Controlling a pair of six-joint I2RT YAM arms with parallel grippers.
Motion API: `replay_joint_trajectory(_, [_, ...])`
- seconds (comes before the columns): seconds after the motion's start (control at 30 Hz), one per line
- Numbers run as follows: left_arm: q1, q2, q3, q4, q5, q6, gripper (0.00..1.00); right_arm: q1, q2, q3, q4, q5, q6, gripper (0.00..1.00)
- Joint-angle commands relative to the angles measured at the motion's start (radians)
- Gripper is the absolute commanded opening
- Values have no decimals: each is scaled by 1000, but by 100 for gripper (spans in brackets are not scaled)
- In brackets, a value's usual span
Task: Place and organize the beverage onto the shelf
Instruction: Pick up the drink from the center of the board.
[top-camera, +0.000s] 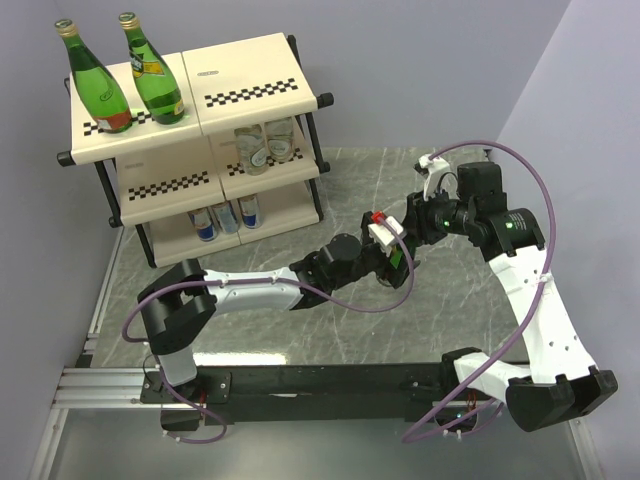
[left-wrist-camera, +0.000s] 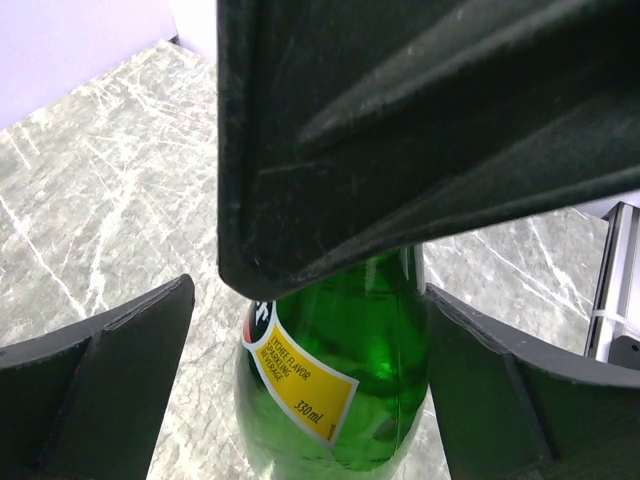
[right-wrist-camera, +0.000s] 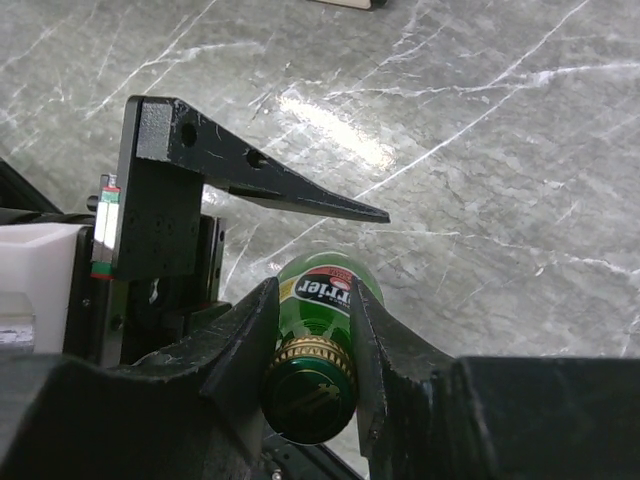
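A green glass bottle (right-wrist-camera: 320, 295) with a gold cap stands upright over the marble table at mid-table (top-camera: 399, 262). My right gripper (right-wrist-camera: 312, 290) is shut on its neck just below the cap. My left gripper (left-wrist-camera: 315, 330) is open around the bottle's labelled body (left-wrist-camera: 340, 390); a gap shows on its left side, and the other finger (left-wrist-camera: 520, 400) is right against the glass. The shelf (top-camera: 250, 65) stands at the far left. Two green bottles (top-camera: 100, 85) (top-camera: 157, 75) are on its top tier, clear bottles (top-camera: 265, 145) on the middle tier, cans (top-camera: 228, 215) on the bottom tier.
The two arms meet at mid-table, the right gripper (top-camera: 415, 225) above the left gripper (top-camera: 385, 248). A purple cable (top-camera: 540, 190) loops over the right arm. Walls close in behind and to the right. The shelf's right top panel carries nothing.
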Motion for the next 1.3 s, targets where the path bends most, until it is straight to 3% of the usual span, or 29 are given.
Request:
replay_joint_trajectory(0.0, [-6, 18, -18, 78, -9, 14, 97, 6, -15, 83, 110, -47, 45, 0])
replay_joint_trajectory(0.77, [-6, 24, -27, 94, -10, 21, 91, -6, -13, 77, 147, -26, 69, 0])
replay_joint_trajectory(1.27, [-4, -5, -26, 92, 14, 9, 93, -6, -4, 54, 165, -20, 67, 0])
